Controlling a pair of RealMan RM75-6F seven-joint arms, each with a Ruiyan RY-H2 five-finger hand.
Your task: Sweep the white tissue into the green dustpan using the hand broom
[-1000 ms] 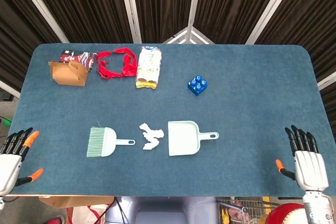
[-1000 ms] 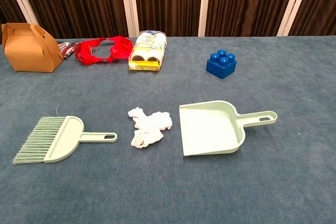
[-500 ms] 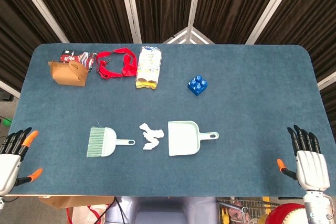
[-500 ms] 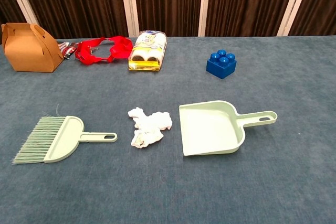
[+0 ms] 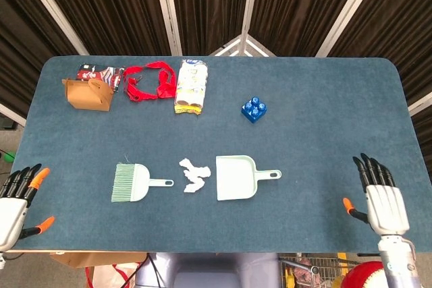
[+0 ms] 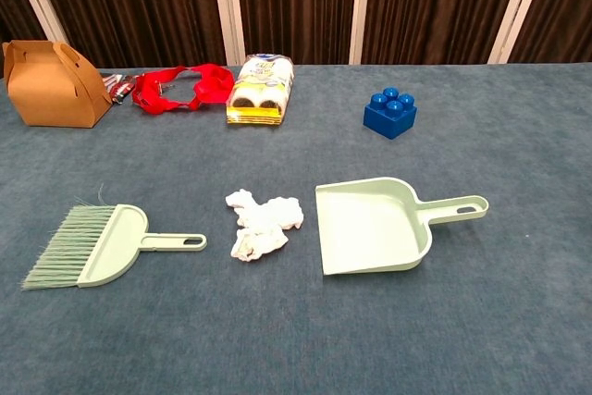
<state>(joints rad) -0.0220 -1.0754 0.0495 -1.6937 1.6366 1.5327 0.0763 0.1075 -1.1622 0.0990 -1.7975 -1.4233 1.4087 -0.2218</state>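
The crumpled white tissue [image 5: 194, 175] lies a little left of centre on the blue table [image 5: 324, 112]; in the head view it sits between the hand broom [image 5: 137, 182] on its left and the green dustpan [image 5: 239, 177] on its right, close to the dustpan's open mouth but not touching it; the chest view shows the same row in the lower middle of the frame, tissue [image 6: 264, 225] apart from both broom [image 6: 100, 244] and dustpan [image 6: 378, 225]; the broom lies flat with its bristles pointing to the left of the frame and its handle toward the tissue; the dustpan lies flat with its handle pointing to the right of the frame.

The left hand [image 5: 15, 204] shows at the lower left corner of the head view, over the table's left edge, fingers spread and holding nothing; the right hand [image 5: 382, 202] shows at the lower right, over the table's near edge, fingers straight and apart, also empty; neither hand appears in the chest view.

Along the upper left of the head view stand a brown cardboard box [image 5: 88, 93] with a handle, a dark printed packet [image 5: 101, 73] just behind it, a red strap [image 5: 148, 80], and a yellow-and-white package [image 5: 191, 85]; a blue toy brick [image 5: 254, 109] sits apart, above the dustpan.
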